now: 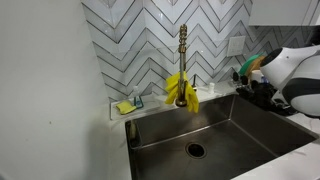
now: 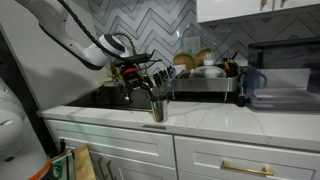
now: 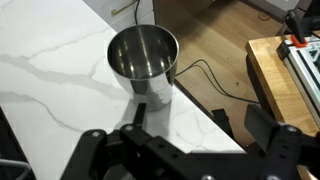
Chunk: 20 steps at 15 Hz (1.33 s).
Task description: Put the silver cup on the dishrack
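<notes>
The silver cup [image 3: 143, 55] stands upright and empty on the white marble counter [image 3: 50, 90], close to its front edge, and also shows in an exterior view [image 2: 158, 108]. My gripper [image 3: 200, 130] hangs just above and beside the cup, open, with nothing between its black fingers [image 3: 265, 125]. From the exterior view the gripper [image 2: 150, 82] sits to the left of the cup, apart from it. The dishrack [image 2: 200, 92], low and silver, stands further along the counter behind the cup and holds bowls and plates.
A steel sink [image 1: 200, 130] with a brass faucet [image 1: 183, 55] and draped yellow gloves [image 1: 181, 90] lies beside the counter. A small sponge tray [image 1: 128, 105] sits at its corner. A dark appliance [image 2: 285, 75] stands past the rack. The counter edge drops to wooden floor [image 3: 215, 45].
</notes>
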Tool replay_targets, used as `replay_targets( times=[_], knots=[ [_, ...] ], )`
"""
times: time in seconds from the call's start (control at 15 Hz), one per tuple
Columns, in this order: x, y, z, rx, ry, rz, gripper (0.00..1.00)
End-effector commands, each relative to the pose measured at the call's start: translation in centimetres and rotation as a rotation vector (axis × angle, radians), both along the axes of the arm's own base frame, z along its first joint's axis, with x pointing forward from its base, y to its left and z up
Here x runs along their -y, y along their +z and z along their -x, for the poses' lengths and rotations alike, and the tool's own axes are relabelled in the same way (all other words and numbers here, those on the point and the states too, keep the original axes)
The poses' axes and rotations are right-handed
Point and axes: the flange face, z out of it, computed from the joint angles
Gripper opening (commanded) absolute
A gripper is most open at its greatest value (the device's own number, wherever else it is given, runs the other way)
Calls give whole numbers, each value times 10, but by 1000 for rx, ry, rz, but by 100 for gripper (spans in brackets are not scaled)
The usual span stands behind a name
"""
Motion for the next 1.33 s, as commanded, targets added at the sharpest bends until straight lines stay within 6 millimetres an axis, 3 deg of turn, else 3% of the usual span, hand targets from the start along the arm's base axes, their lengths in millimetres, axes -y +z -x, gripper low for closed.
replay_targets(
  times=[0.0,0.4,0.8,1.27],
  knots=[
    [8,-11,7,9,96,5,100],
    [23,-27,14,42,207,17,100],
    [45,-30,21,28,247,31,100],
    [54,-33,9,35,280,18,100]
  ],
)
